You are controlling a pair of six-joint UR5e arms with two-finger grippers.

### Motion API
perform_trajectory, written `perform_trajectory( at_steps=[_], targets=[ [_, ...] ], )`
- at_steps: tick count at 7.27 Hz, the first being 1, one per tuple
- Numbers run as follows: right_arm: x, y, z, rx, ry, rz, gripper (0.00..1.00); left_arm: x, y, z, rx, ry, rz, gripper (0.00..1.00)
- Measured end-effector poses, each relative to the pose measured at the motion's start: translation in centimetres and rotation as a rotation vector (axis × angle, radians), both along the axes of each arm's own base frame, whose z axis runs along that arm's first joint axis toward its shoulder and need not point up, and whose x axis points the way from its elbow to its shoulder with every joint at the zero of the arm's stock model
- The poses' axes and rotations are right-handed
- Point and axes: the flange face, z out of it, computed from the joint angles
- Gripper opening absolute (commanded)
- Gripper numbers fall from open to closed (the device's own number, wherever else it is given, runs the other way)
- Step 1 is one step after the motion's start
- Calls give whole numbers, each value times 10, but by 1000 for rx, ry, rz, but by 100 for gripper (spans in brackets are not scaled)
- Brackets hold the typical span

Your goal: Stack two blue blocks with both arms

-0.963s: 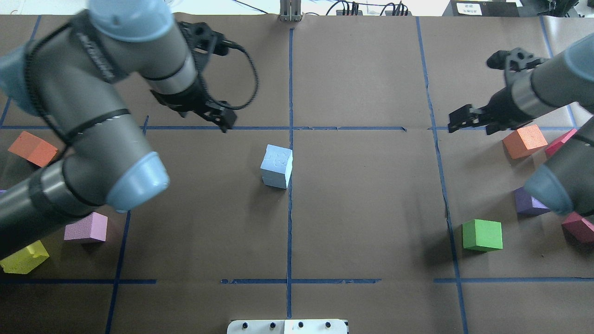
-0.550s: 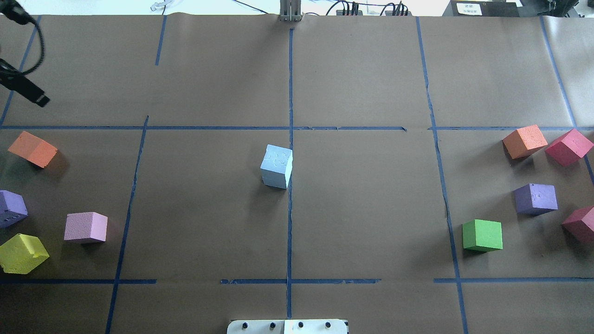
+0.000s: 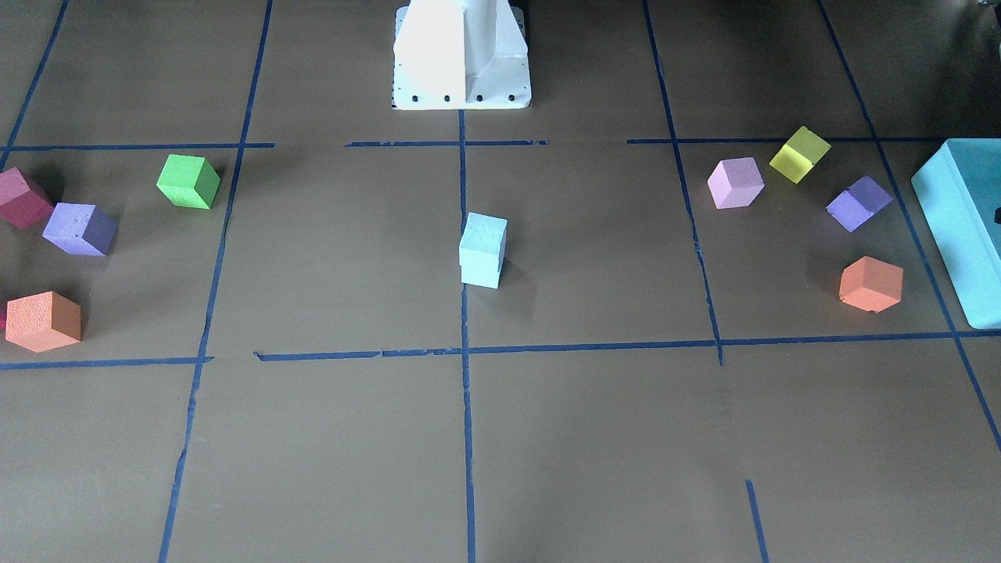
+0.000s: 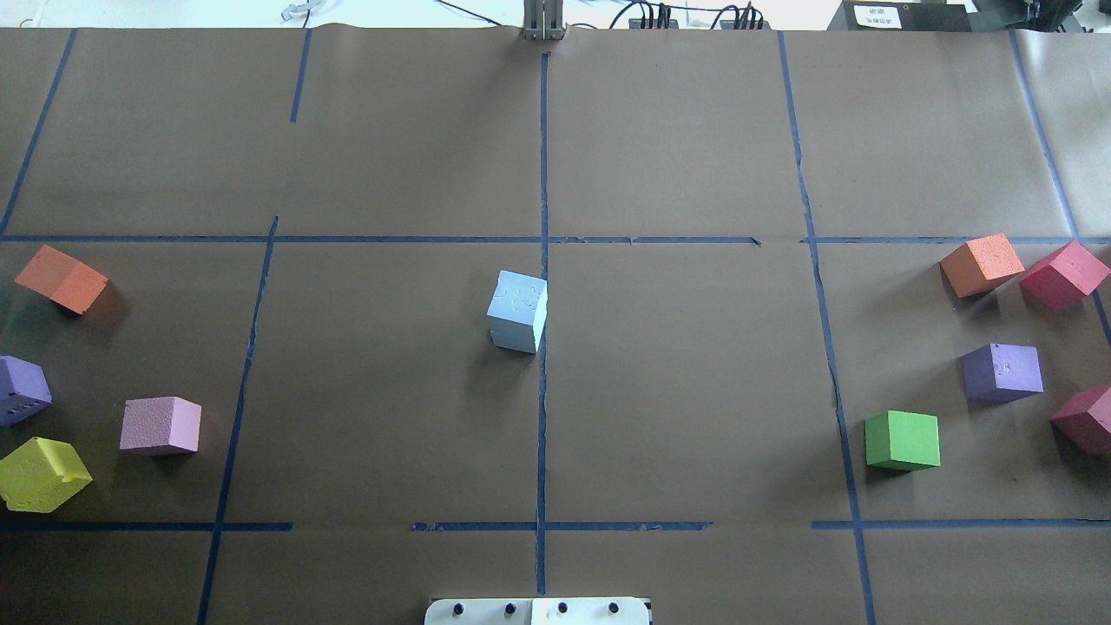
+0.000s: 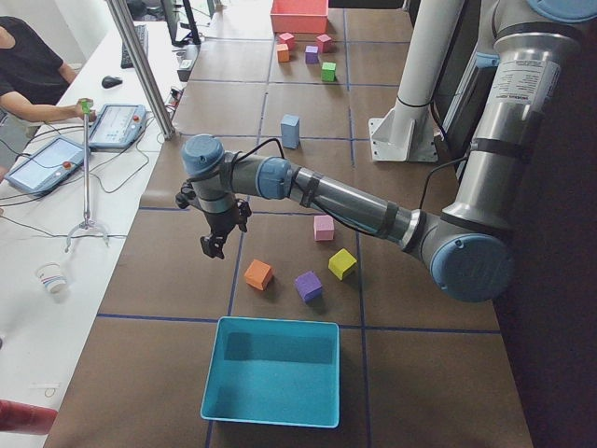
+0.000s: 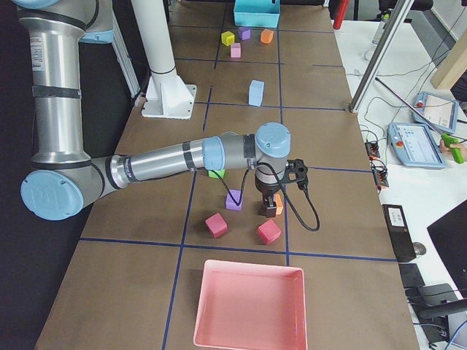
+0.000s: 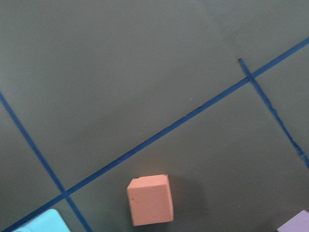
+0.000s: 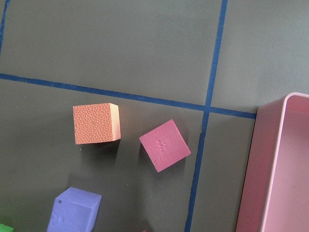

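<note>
The two pale blue blocks stand stacked at the table's centre, the upper block [image 4: 519,298] on the lower block [image 4: 516,337]; the stack also shows in the front-facing view [image 3: 482,250]. No gripper touches it. The left gripper [image 5: 213,245] shows only in the exterior left view, far from the stack, hanging over the table near an orange cube [image 5: 258,274]. The right gripper [image 6: 270,210] shows only in the exterior right view, beside another orange cube [image 6: 278,204]. The left one is open; I cannot tell whether the right one is open or shut.
Orange [image 4: 61,278], purple [image 4: 22,389], pink [image 4: 161,425] and yellow [image 4: 42,473] cubes lie at the left. Orange [image 4: 981,263], red [image 4: 1063,274], purple [image 4: 1002,371] and green [image 4: 903,440] cubes lie at the right. A turquoise box [image 5: 270,371] and a pink tray [image 6: 249,306] sit at the table's ends.
Both arms have drawn back outward and left the overhead view. The blue stack has not moved.
</note>
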Motion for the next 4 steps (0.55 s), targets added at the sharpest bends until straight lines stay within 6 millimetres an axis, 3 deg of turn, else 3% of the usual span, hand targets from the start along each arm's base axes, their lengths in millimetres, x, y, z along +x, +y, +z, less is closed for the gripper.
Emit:
perform_trajectory(
  at_steps=[4],
  targets=[
    [1,10,9,-21,-3,-2,100,-19,29,48,-82,-2,-32,100]
  ],
)
